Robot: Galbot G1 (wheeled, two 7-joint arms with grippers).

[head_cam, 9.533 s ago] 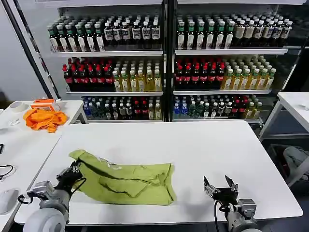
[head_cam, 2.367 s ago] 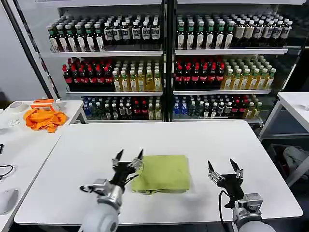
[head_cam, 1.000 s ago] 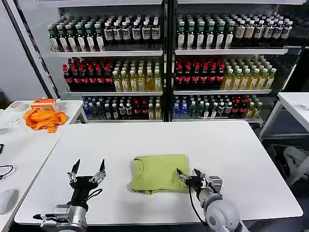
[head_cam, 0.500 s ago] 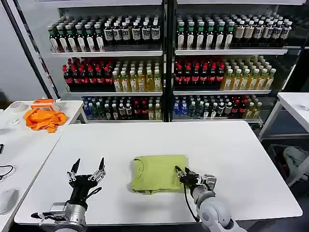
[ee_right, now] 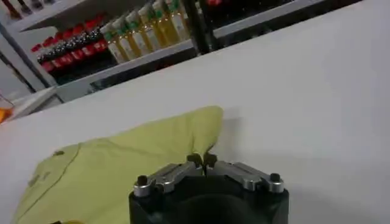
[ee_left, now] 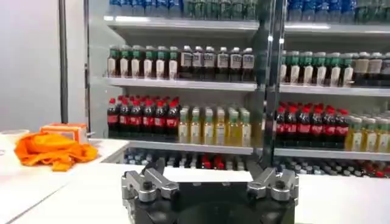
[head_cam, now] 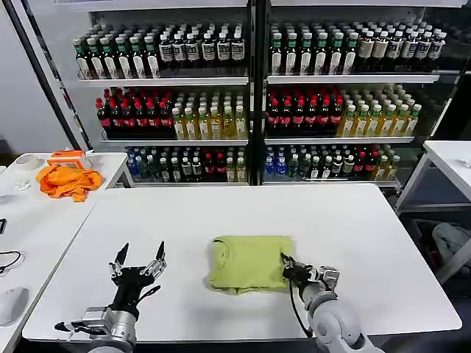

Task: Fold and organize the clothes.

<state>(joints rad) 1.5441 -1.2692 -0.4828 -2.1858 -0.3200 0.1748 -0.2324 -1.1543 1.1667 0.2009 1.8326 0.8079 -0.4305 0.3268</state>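
Head view: we record a white table [head_cam: 353,220] in front of a glass-fronted cooler [head_cam: 254,88] whose shelves carry rows of bottles [head_cam: 184,121] (dark, red, yellow and green drinks, sorted by row). A second white table [head_cam: 29,220] stands to the left with an orange cloth [head_cam: 68,181] heaped on it. The yellow-green T-shirt [head_cam: 249,262] lies folded into a compact rectangle near the table's front middle. The right gripper [head_cam: 288,268] sits at the shirt's right edge, fingers pinched together on the fabric. The left gripper [head_cam: 137,263] is well apart to the left, above bare table, fingers spread and holding nothing.

Left wrist view: we see the left gripper's two finger bases [ee_left: 146,185] set wide apart, cooler shelves beyond, orange cloth [ee_left: 53,150] off to one side.

Right wrist view: the right gripper's [ee_right: 202,162] fingertips meet on the shirt's [ee_right: 122,170] edge, table white around it.
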